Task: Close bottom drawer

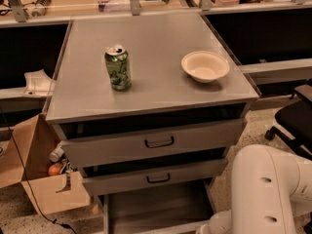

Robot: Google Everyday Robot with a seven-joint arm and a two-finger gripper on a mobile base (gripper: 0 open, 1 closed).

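Observation:
The bottom drawer (155, 207) of the grey cabinet stands pulled far out toward me, and its shallow flat tray shows at the lower edge of the camera view. Its front and handle are cut off by the bottom of the view. Above it sit the mid-sized drawer front (154, 177) and the tall top drawer front (155, 141), both closed. My white arm (265, 194) fills the lower right, beside the open drawer's right side. The gripper is out of view.
A green can (118, 67) and a cream bowl (205, 66) stand on the cabinet top (156, 38). An open cardboard box (36, 179) with small items sits on the floor at the left. A black office chair (295, 118) is at the right.

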